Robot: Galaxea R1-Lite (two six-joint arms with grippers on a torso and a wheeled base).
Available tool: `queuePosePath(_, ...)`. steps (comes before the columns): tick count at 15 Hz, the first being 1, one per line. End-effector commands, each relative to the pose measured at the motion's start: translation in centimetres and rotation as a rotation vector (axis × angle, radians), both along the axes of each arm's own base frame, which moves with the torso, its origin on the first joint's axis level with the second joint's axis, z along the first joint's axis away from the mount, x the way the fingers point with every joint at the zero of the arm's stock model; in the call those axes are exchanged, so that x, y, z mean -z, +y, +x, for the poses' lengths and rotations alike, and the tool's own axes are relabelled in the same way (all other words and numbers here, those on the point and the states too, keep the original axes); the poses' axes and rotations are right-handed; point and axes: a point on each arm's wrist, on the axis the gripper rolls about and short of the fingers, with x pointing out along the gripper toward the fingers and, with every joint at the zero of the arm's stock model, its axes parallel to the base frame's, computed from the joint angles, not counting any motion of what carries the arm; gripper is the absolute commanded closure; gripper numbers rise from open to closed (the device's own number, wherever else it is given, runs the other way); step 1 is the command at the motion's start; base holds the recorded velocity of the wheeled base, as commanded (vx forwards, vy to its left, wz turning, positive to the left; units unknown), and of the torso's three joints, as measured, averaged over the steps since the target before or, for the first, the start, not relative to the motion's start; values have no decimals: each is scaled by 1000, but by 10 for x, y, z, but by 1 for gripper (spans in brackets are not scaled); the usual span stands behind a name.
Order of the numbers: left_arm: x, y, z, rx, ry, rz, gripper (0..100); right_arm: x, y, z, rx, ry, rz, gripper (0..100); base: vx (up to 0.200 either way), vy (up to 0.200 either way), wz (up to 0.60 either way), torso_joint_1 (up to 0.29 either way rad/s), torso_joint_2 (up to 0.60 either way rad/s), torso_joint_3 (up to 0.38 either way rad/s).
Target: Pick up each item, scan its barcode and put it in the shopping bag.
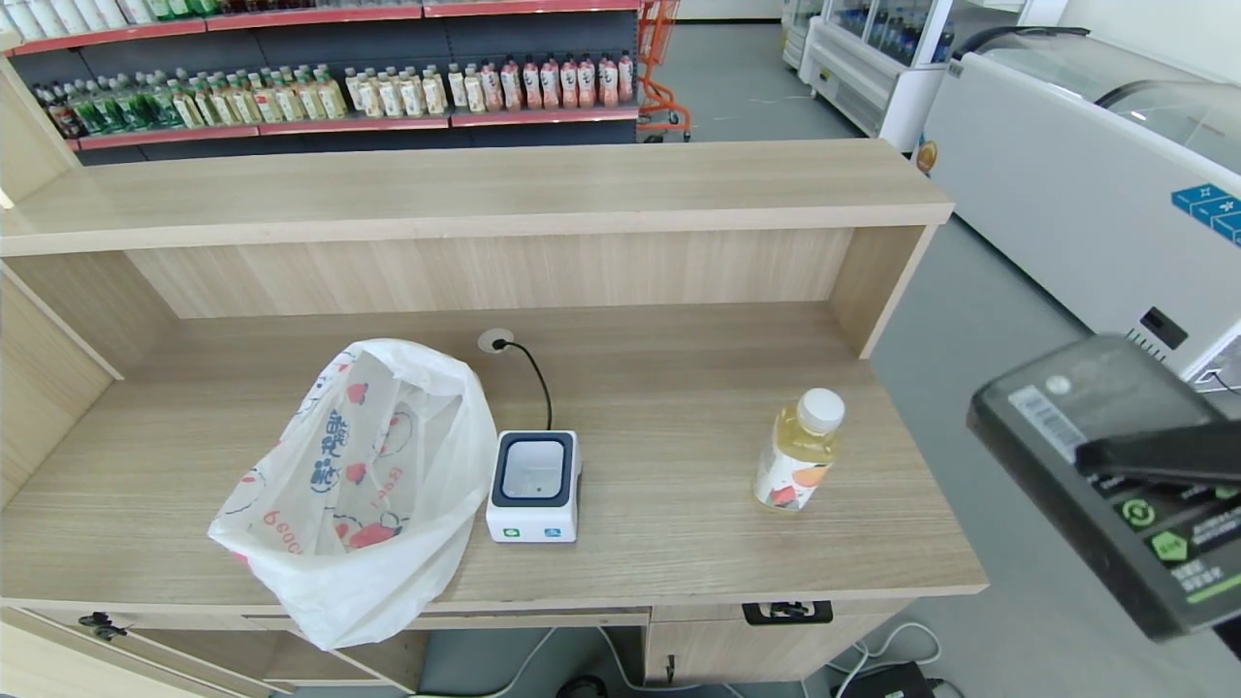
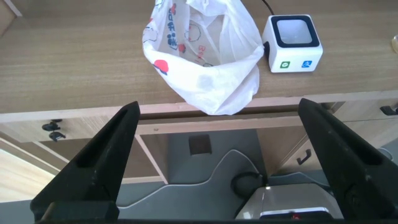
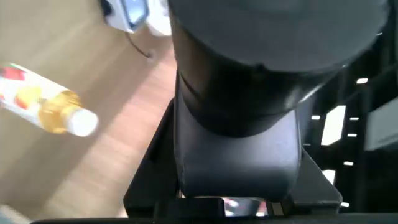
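Dark pack up in the right claw, scan not done yet

The pack [image 1: 1066, 407] is pinched by the right claw [image 1: 1144, 465], off the desk's [image 1: 679, 465] right end; its barcode is best turned down and held level over the scanner [image 1: 534, 485], kept wide of the bottle [image 1: 799, 451]; dark grey, flat-sided, white barcode label near one corner; the left claw [image 2: 219, 115] is spread, empty, before the bag [image 1: 359, 485].

Matt wood counter [image 1: 630, 465], glossy plastic shopping bag [image 1: 359, 485]
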Motion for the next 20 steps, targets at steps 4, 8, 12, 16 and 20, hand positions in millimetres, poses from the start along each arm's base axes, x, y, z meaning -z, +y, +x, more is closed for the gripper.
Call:
queuePosePath(4,0,0,0,0,2,0,0,-15,53,9,-309,-365,87,100,0,0,0,0,0,0)
queuePosePath(8,0,0,0,0,0,1,0,-15,56,-6,-374,-548,123,100,0,0,0,0,0,0)
queuePosePath(12,0,0,0,0,0,0,0,-16,58,-20,-417,-584,161,100,0,0,0,0,0,0)
queuePosePath(16,0,0,0,0,2,0,0,-23,46,-36,-426,-619,192,100,0,0,0,0,0,0)
queuePosePath(20,0,0,0,0,0,0,0,-21,35,-48,-430,-647,206,100,0,0,0,0,0,0)
